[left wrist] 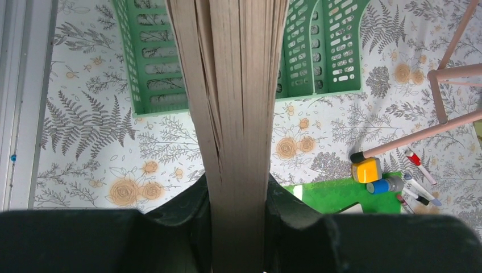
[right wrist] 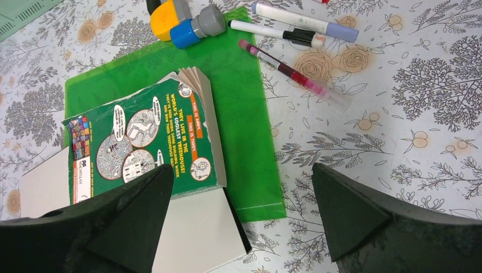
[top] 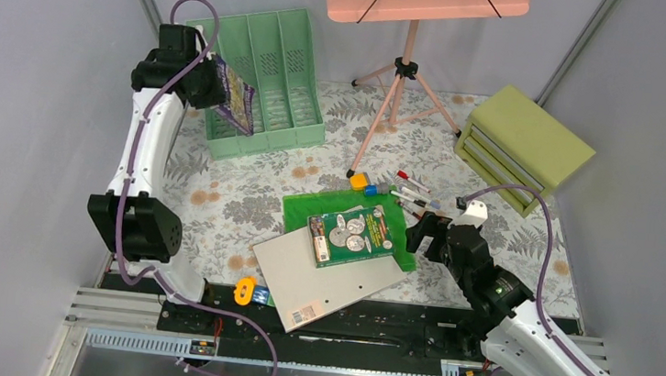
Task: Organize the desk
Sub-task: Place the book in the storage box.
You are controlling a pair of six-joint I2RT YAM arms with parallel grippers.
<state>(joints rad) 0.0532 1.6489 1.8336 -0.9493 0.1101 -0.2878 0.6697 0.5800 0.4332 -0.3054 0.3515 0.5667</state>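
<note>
Book [top: 235, 97] held in left jaws at left end of green rack [top: 277, 63]; right jaws gape empty over bench [top: 219, 186], well apart from rack.

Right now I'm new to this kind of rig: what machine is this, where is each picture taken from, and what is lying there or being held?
Two robot arms are bolted at the near edge of the desk. The wide picture looks down from above and behind them. The other two pictures come from a camera on each wrist. The left pincer is shut on a purple-covered book by the green file rack; its wrist view shows the page edges. The right pincer hangs open and empty just right of a green paperback, which lies on a green folder and a grey board. Markers, an olive drawer box and a pink stand are also there.
</note>
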